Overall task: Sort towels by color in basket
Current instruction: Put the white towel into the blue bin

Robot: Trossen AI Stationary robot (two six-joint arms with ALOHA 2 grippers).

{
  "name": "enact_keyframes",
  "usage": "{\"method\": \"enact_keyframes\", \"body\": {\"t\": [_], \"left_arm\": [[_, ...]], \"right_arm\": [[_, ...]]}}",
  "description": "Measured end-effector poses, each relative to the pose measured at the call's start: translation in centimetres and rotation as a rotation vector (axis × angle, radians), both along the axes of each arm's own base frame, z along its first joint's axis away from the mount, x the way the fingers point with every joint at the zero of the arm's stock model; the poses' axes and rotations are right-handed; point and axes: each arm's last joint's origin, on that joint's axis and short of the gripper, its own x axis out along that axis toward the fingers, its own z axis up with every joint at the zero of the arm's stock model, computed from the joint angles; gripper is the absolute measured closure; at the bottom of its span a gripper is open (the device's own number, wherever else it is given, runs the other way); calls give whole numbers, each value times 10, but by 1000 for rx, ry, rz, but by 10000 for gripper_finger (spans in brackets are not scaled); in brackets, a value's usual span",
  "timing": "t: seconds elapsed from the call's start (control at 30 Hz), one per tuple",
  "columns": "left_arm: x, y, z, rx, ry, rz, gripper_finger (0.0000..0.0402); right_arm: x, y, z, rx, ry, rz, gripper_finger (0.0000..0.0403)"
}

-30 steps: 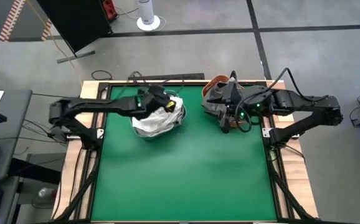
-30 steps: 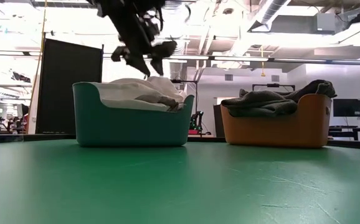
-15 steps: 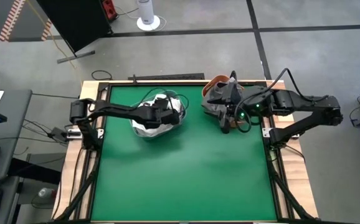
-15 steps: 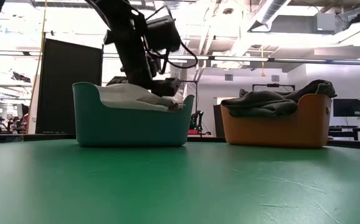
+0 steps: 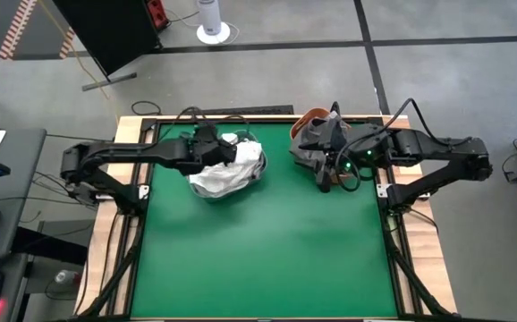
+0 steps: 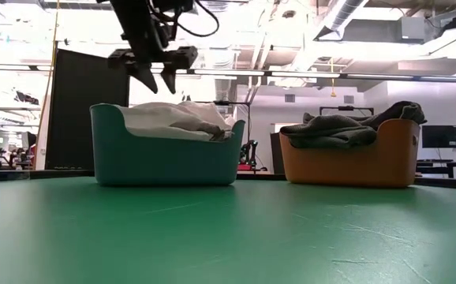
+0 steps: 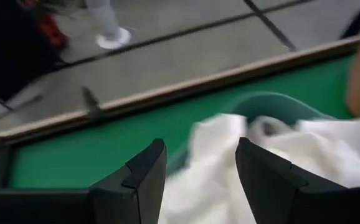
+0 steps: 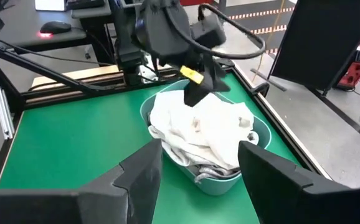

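While the open, empty left hand (image 6: 151, 72) hovers over the teal basket (image 6: 165, 154), the white towels (image 6: 173, 120) should be pinched at a raised fold.

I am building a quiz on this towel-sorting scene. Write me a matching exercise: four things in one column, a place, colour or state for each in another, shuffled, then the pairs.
Things:
1. teal basket
2. orange basket
3. left gripper
4. right gripper

Descriptions:
A. holds dark grey towels
B. open and empty, above the teal basket's back edge
C. holds white towels
D. open, over the orange basket

Pairs: 1-C, 2-A, 3-B, 4-D
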Motion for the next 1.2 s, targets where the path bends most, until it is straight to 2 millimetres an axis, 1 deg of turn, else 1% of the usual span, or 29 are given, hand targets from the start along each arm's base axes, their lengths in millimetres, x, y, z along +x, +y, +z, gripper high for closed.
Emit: {"method": "enact_keyframes", "body": {"t": [0.1,0.2,0.3,0.47,0.53,0.6,0.67,0.83,0.9,0.97,1.03,1.1,1.2], "left_arm": [[-4,-6,-3,11,40,25,219],[2,-11,-17,-13,76,42,219],[13,-15,-44,-53,118,55,219],[25,-23,-99,-221,153,102,219],[26,-24,-107,-254,156,122,219],[26,-26,-105,-262,148,118,219],[25,-26,-96,-249,138,98,219],[18,-24,-50,-182,98,-13,219],[11,-24,-37,-157,82,-24,219],[6,-24,-29,-136,64,-17,219],[1,-25,-25,-116,59,6,219],[0,-25,-26,-113,68,19,219],[1,-28,-38,-115,97,6,219]], "right_arm": [[0,0,0,-6,1,1,163],[0,0,0,-7,1,1,163],[0,0,0,-7,1,2,163],[0,0,0,-6,0,1,163],[0,0,0,-6,0,1,163],[0,0,0,-6,0,1,163],[0,0,0,-6,0,1,163],[0,0,0,-6,0,1,163],[0,0,0,-6,0,1,163],[0,0,0,-6,0,1,163],[0,0,0,-6,0,1,163],[0,0,0,-6,0,1,163],[0,0,0,-6,1,1,163]]}}
